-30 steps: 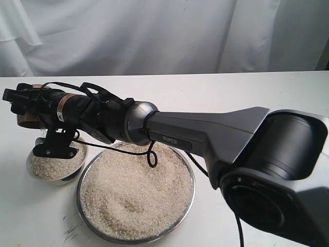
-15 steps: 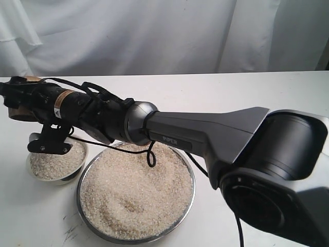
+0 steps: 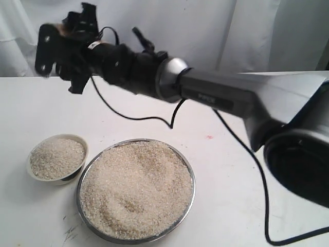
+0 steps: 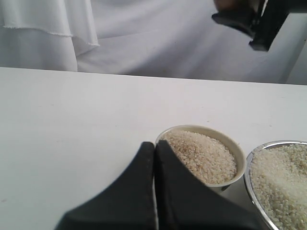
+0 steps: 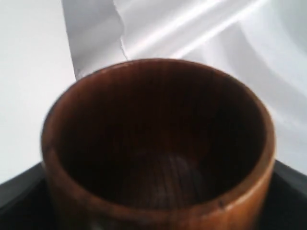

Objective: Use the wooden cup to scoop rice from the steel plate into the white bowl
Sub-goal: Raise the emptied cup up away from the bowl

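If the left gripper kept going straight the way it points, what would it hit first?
Likely the curtain behind the table: the left gripper, jaws shut, points almost level, over the bowl, though depth is unclear.

White table (image 3: 247,154), flat and wide. Resting on it: small white bowl (image 3: 31,172) at left, just beside large steel plate (image 3: 193,177) at centre. Black cable (image 3: 264,206) lying across right side; tiny pink speck (image 3: 209,137) behind plate.

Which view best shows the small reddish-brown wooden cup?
The right wrist view: the small reddish-brown wooden cup fills the picture, and its dark inside looks empty. The exterior view shows only a brown sliver of it in the raised right hand. The left wrist view catches little beyond that hand's dark edge.
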Motion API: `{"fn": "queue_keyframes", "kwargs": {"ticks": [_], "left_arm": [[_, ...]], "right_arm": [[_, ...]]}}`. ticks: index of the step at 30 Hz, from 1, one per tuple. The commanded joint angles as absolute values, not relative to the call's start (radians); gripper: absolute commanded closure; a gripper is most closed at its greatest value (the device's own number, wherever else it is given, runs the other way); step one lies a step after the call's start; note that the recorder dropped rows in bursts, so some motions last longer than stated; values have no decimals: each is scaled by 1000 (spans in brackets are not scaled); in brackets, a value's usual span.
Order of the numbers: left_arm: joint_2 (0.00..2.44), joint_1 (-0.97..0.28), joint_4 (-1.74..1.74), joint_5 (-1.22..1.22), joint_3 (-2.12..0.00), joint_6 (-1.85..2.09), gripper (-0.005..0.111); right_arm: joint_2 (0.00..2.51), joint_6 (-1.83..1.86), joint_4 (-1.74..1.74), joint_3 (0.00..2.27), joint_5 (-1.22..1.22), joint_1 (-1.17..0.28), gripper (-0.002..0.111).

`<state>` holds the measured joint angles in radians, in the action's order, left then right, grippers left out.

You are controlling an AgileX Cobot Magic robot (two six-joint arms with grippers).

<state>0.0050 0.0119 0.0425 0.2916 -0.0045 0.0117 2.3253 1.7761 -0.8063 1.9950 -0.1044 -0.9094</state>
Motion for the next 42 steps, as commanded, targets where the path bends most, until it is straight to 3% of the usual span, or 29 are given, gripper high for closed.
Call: {"fn": "queue_keyframes", "kwargs": {"ticks": [1, 5, 8, 14, 16, 19, 21, 32, 42], "left_arm": [[0, 10, 43, 285, 0, 9, 107], [0, 10, 43, 285, 0, 9, 107], [0, 10, 43, 285, 0, 9, 107], [0, 10, 43, 285, 0, 9, 107], [0, 10, 43, 285, 0, 9, 107], [0, 10, 43, 285, 0, 9, 107], [0, 10, 43, 285, 0, 9, 107], [0, 10, 43, 285, 0, 9, 107], [0, 10, 43, 285, 0, 9, 107]], "right_arm": [[2259, 1388, -906, 2003, 106, -794, 108], [2248, 1223, -923, 2003, 306, -692, 108], [2240, 1242, -989, 1955, 321, -651, 108], [2100, 1744, -1456, 1538, 289, -581, 108], [2047, 2049, -1744, 1377, 440, -547, 108], [2015, 2117, -1744, 1273, 648, -496, 108], [2009, 2117, -1744, 1235, 663, -470, 108], [2018, 2117, -1744, 1196, 797, -314, 108], [2018, 2117, -1744, 1309, 656, -331, 108]]}}
